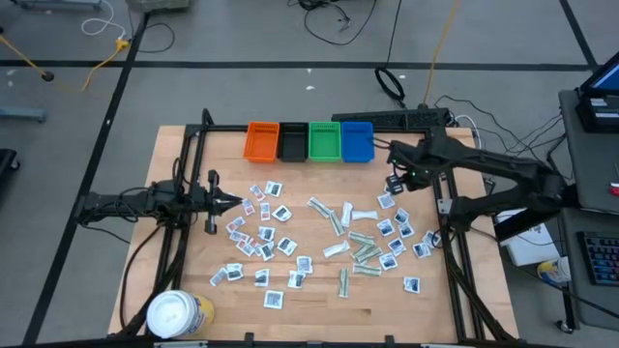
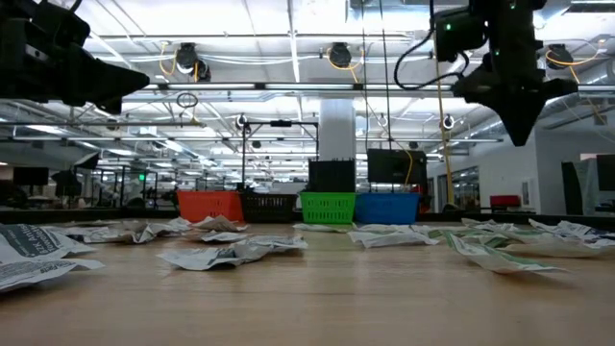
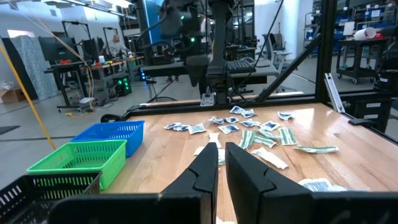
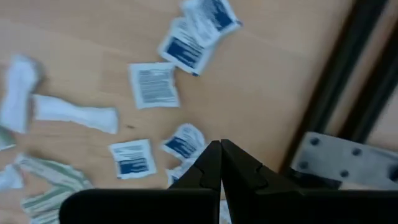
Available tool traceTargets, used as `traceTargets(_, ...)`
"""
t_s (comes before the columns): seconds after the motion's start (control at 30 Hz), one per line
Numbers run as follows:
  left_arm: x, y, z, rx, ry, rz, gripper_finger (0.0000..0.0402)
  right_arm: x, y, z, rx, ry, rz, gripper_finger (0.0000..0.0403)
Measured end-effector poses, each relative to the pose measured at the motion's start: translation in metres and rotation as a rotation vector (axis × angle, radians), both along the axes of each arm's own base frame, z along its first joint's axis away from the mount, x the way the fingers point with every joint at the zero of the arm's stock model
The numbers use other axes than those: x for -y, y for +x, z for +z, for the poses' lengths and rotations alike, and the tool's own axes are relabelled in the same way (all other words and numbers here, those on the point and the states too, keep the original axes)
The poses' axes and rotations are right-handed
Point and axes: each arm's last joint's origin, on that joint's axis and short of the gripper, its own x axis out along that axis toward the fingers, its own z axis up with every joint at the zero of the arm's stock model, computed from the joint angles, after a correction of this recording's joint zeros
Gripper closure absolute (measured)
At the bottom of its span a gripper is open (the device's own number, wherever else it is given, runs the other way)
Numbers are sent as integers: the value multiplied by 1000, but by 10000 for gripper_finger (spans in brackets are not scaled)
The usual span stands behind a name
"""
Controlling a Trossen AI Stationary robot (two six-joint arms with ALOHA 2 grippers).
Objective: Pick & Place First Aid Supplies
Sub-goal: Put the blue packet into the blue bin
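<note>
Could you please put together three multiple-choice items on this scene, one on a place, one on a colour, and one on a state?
1. Where does the yellow round tub stand on the table?
A. beside the bins
B. at the near left corner
C. at the table's middle

2. Which colour is the bin at the left end of the row?
A. orange
B. blue
C. green

3. How is the right gripper?
A. shut on a sachet
B. wide open
C. shut, holding nothing

Key: 1 B, the high view shows the tub alone at that corner. 2 A, the row runs orange, black, green, blue. 3 C, its wrist view shows the fingertips together with nothing between them, above the sachets.
</note>
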Motion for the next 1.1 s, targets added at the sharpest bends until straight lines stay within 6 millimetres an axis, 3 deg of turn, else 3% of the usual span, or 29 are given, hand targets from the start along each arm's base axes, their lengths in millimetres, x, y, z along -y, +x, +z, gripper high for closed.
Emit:
traceTargets(0.33, 0, 0, 0, 0, 0, 0, 364, 7, 0, -4, -7, 4, 6, 391)
traceTargets(0.73, 0, 0, 0, 0, 0, 0, 364, -8, -4, -49, -70, 39, 141, 261)
traceTargets(1.1, 0, 0, 0, 0, 0, 0, 364, -23, -5, -85, -102, 52, 189, 270)
